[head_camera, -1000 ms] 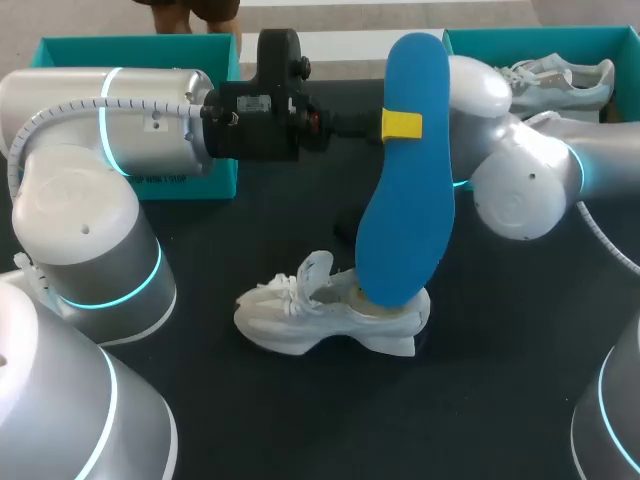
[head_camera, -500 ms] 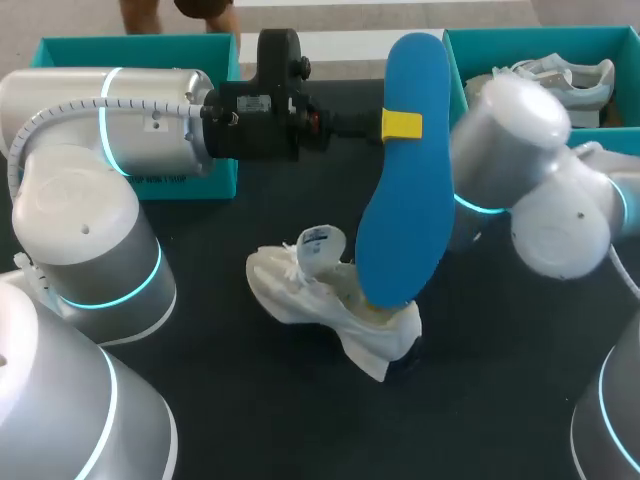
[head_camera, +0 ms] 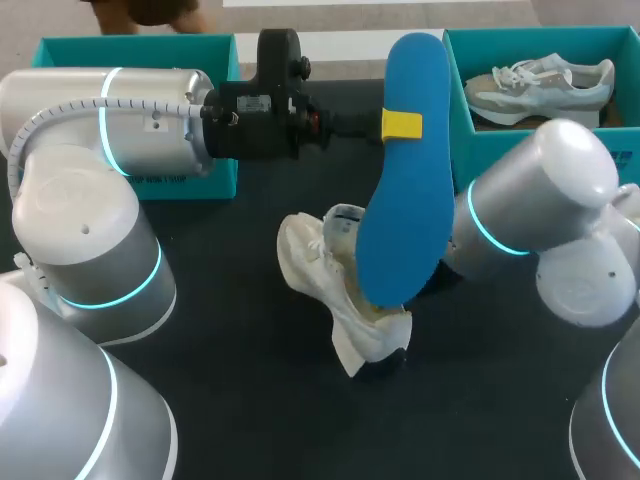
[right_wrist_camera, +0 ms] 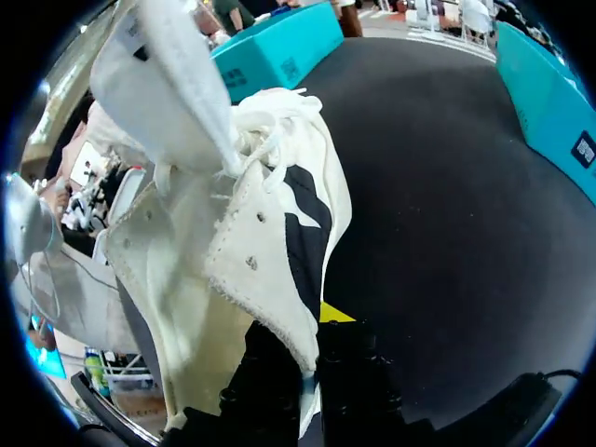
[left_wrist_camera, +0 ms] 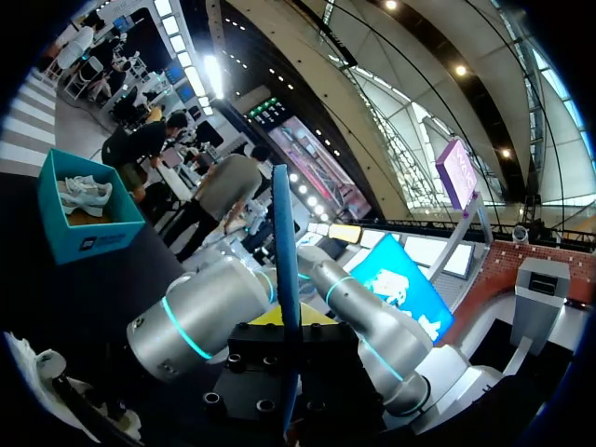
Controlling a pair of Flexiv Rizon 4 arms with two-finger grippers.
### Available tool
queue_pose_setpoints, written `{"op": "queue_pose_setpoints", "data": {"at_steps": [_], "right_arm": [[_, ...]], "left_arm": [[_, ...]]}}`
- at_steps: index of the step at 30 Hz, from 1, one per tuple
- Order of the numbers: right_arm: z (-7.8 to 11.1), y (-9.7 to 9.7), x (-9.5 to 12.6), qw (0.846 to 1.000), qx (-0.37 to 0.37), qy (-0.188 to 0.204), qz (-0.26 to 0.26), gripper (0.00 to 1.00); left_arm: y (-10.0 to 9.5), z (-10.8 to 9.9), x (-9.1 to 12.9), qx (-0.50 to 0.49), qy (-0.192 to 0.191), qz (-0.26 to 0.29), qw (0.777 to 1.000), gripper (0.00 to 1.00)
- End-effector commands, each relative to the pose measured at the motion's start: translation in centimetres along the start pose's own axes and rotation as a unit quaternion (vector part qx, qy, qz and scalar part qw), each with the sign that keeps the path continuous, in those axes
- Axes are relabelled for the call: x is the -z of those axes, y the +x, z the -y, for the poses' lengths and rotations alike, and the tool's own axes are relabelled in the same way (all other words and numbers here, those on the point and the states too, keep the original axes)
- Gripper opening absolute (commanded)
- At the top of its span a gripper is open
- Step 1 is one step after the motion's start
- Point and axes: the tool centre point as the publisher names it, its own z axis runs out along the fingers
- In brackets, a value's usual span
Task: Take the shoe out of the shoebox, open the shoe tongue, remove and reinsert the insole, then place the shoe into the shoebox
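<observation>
A blue insole (head_camera: 405,220) hangs upright above the table's middle, with my left gripper (head_camera: 402,125) shut on its upper part; one yellow fingertip (head_camera: 402,124) shows against it. In the left wrist view the insole (left_wrist_camera: 282,242) stands edge-on between the fingers of that gripper (left_wrist_camera: 287,321). Under the insole's lower end a white shoe (head_camera: 320,265) sits tilted, toe to the back left. My right gripper (right_wrist_camera: 312,345) is shut on the shoe's (right_wrist_camera: 242,233) side wall, its tongue standing up. In the head view that gripper is hidden behind the insole.
A teal shoebox (head_camera: 600,40) at the back right holds a second pale shoe (head_camera: 545,85). Another teal box (head_camera: 140,50) stands at the back left behind my left arm. My right arm's elbow (head_camera: 530,200) bulks over the dark table (head_camera: 480,400) right of the shoe.
My right arm swung round, turning the shoe from lying sideways to pointing back-left and tilting it. The left arm and insole kept still.
</observation>
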Motion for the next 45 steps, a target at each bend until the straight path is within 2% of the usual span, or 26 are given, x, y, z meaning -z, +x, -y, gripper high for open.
{"op": "queue_pose_setpoints", "data": {"at_steps": [1, 6, 11, 17, 21, 31, 38, 39, 40, 41, 42, 43, 45], "right_arm": [[-0.4, 0.7, -0.5, 0.997, -0.050, -0.035, 0.053, 0.00], [-0.8, 0.4, -0.9, 0.992, -0.092, -0.042, 0.074, 0.00], [-1.0, 0.8, -1.4, 0.990, -0.117, -0.026, 0.076, 0.00], [-0.5, 0.8, -1.8, 0.986, -0.139, -0.024, 0.084, 0.00], [-0.1, 0.3, -2.2, 0.980, -0.160, -0.034, 0.116, 0.00], [-0.3, -0.7, -2.9, 0.983, -0.149, -0.016, 0.110, 0.00], [-0.1, -0.9, -3.0, 0.982, -0.152, -0.020, 0.112, 0.00], [0.0, -0.9, -2.9, 0.982, -0.152, -0.020, 0.111, 0.32], [0.1, -1.0, -2.7, 0.981, -0.155, -0.022, 0.114, 0.52], [0.2, -1.0, -2.6, 0.981, -0.154, -0.021, 0.114, 0.95], [0.3, -1.0, -2.4, 0.981, -0.155, -0.022, 0.113, 0.92], [0.4, -1.1, -2.2, 0.981, -0.155, -0.023, 0.114, 0.99], [0.5, -1.0, -1.7, 0.981, -0.157, -0.026, 0.109, 1.00]], "left_arm": [[0.0, -0.1, 0.0, 0.000, 0.002, -0.001, 1.000, 0.00], [0.0, -0.1, 0.0, 0.000, 0.002, -0.001, 1.000, 0.00], [0.0, -0.1, 0.0, 0.000, 0.002, -0.001, 1.000, 0.00], [0.0, -0.1, 0.0, 0.000, 0.002, -0.001, 1.000, 0.00], [0.0, -0.1, 0.0, 0.000, 0.002, -0.001, 1.000, 0.00], [0.0, -0.1, 0.0, 0.000, 0.002, -0.001, 1.000, 0.00], [0.0, -0.1, 0.0, 0.000, 0.002, -0.001, 1.000, 0.00], [0.0, -0.1, 0.0, 0.000, 0.002, -0.001, 1.000, 0.00], [0.0, -0.1, 0.0, 0.000, 0.002, -0.001, 1.000, 0.00], [0.0, -0.1, 0.0, 0.000, 0.002, -0.001, 1.000, 0.00], [0.0, -0.1, 0.0, 0.000, 0.002, -0.001, 1.000, 0.00], [0.0, -0.1, 0.0, 0.000, 0.002, -0.001, 1.000, 0.00], [0.0, -0.1, 0.0, 0.000, 0.002, -0.001, 1.000, 0.00]]}}
